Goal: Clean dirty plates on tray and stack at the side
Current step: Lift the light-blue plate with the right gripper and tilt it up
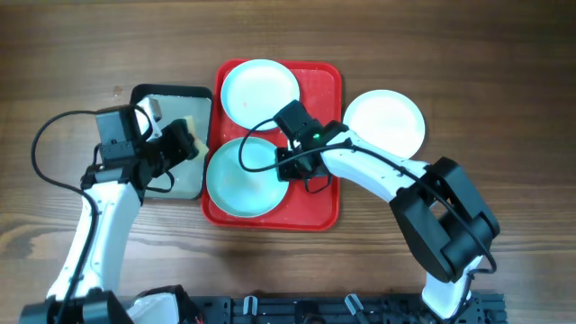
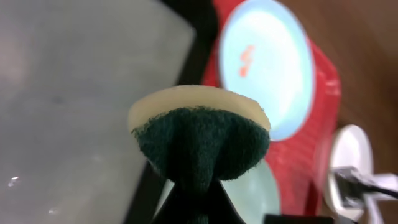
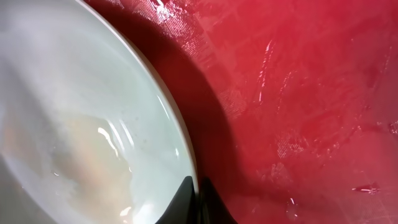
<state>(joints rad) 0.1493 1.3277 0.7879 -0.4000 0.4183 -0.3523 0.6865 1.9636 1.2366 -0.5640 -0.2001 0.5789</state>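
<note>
Left jaws pinch a sponge (image 2: pixel 199 134), its dark green scouring face toward the wrist camera with a pale yellow layer behind. The sponge is over the dark grey tray (image 1: pixel 171 93), which sits just left of the red tray (image 1: pixel 319 209). Right jaws are closed on the right rim of the near plate (image 1: pixel 241 175), which lies on the red tray's near half and looks wet and glossy in the right wrist view. The far plate (image 1: pixel 259 90) sits on the tray's far half and bears a small red smear (image 2: pixel 247 60). A third plate (image 1: pixel 384 121) rests on the wooden desk (image 1: pixel 504 72), just beside the red tray's right edge.
</note>
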